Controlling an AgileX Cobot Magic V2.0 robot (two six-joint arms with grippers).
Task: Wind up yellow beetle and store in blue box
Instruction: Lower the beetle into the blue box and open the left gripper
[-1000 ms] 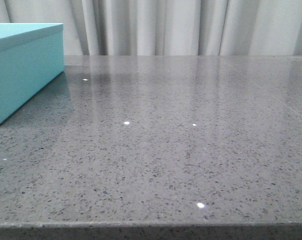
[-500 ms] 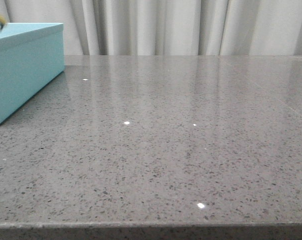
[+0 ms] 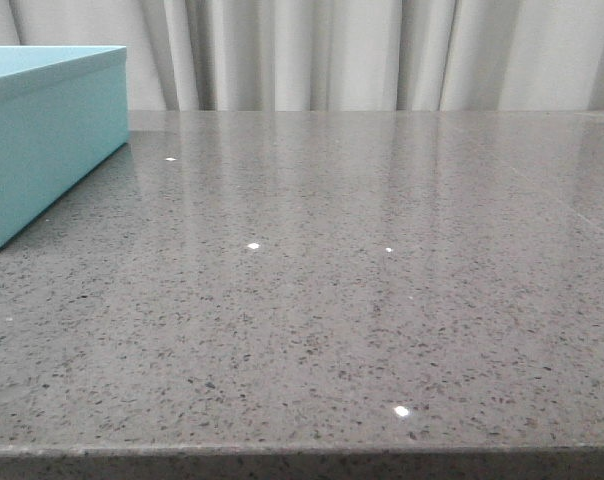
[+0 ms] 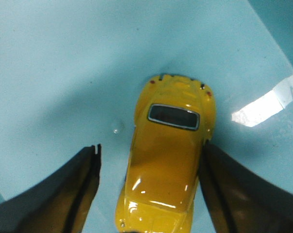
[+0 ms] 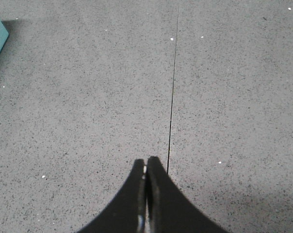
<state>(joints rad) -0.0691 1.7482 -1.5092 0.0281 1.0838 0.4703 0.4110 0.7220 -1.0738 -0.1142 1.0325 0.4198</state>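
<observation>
Looking through the left wrist view, we see the yellow beetle point(image 4: 170, 165) lying between the two dark fingers of the left pincer point(image 4: 149, 167), above the pale turquoise floor of the blue box point(image 4: 59, 73). The fingers stand apart: one has a clear gap to the toy car's side, the other is right beside it or just touching, we cannot tell which. We also cannot tell if the wheels already rest on the floor, because the car's body hides them.

In the front view only a corner of the blue box point(image 3: 52, 140) shows, at the left edge of the grey speckled counter point(image 3: 362, 300); neither arm and no car are visible there. The right pincer point(image 5: 145, 194) hovers over the bare counter with its fingers pressed together, holding nothing.

We judge the step in hand to be the release of the car inside the box. To do it well, we should let the fingers open a little wider so both sides are free, then lift straight up, without any sideways drift. A glossy small car rolls easily, so a finger brushing it could push it or tip it against the wall.
</observation>
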